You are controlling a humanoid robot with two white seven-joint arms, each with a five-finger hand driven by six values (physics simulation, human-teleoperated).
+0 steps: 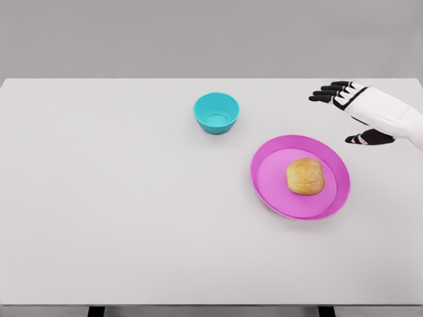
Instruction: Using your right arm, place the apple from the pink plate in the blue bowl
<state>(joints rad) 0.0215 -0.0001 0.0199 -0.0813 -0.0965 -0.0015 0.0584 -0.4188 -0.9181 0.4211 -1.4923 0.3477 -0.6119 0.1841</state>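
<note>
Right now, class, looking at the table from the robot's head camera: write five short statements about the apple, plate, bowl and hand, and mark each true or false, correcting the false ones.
1. The apple lies on the plate. True.
2. The bowl holds the apple. False: the bowl has nothing in it.
3. The right hand grips the apple. False: it is open, up and right of the plate, holding nothing.
4. The bowl stands up and left of the plate, apart from it. True.
5. The left arm reaches over the table. False: no left arm is in view.
</note>
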